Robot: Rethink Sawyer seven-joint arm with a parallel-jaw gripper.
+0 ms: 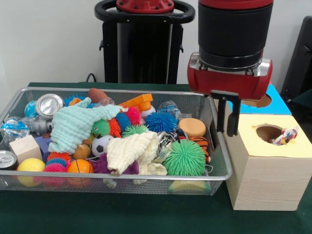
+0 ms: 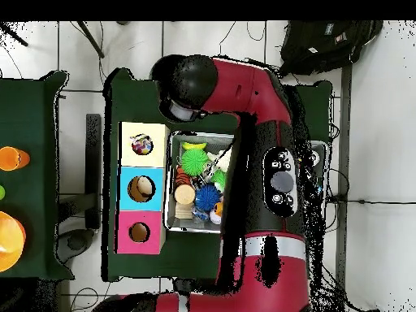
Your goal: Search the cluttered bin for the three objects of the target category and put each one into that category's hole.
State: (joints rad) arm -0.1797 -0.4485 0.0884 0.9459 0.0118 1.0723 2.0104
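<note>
The wire mesh bin [image 1: 117, 177] is full of mixed toys, and it also shows in the overhead view [image 2: 169, 213], half under the arm. A polka-dot cloth [image 1: 286, 136] lies bunched at the rim of the hole [image 1: 267, 131] in the yellow-topped box [image 1: 273, 168]; from above the cloth [image 2: 142, 146] sits in that hole. No other polka-dot cloth shows in the bin. My gripper [image 1: 227, 127] hangs between the bin's right end and the yellow box, fingers slightly apart and empty. In the overhead view the arm hides it.
A mint-green cloth [image 1: 78, 126] and a cream cloth [image 1: 132, 152] lie on top of spiky balls, cans and blocks. The blue-topped box [image 1: 279, 101] stands behind the yellow one; from above, the blue [image 2: 140, 188] and red [image 2: 139, 232] boxes line up beside it.
</note>
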